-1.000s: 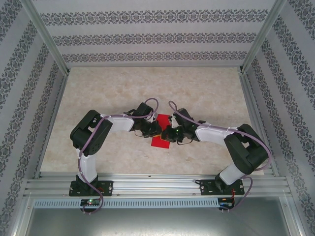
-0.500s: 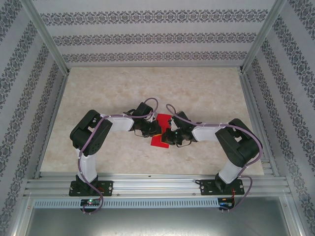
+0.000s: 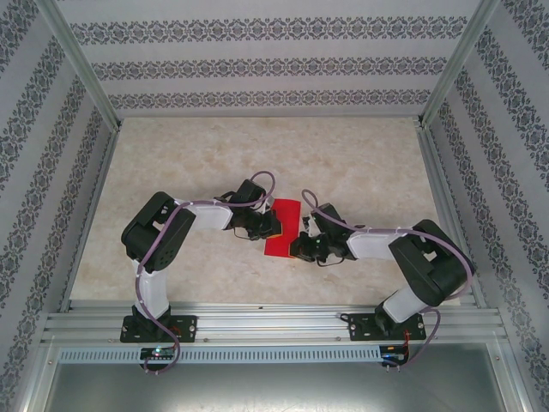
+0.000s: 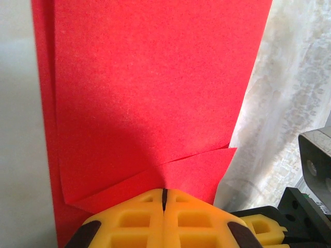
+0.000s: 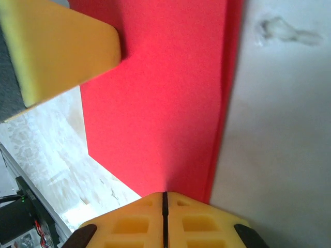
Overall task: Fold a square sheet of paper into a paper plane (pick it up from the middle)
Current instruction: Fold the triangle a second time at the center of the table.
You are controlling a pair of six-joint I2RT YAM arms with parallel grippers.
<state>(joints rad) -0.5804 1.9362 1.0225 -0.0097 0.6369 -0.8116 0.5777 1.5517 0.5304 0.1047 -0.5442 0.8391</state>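
Spanning the gap between both grippers, the thin, bright red paper sheet point(image 3: 284, 225) sits near the middle of the beige marbled tabletop point(image 3: 360, 154). It is folded into a narrow rectangle with its long side running far to near. The left wrist view shows doubled layers point(image 4: 155, 93) with one edge offset and a small slanted flap at the tips. The left gripper point(image 3: 266, 226) meets the sheet's left edge. Its yellow jaws point(image 4: 164, 206) are pressed fully together, pinching the paper. The right gripper point(image 3: 300, 246) meets the near right corner. Its yellow jaws point(image 5: 164, 209) are slightly apart on the paper point(image 5: 160, 103). Aluminium rails point(image 3: 274, 326) border the near edge. Patterned grey-and-white walls point(image 3: 274, 64) enclose the other sides.
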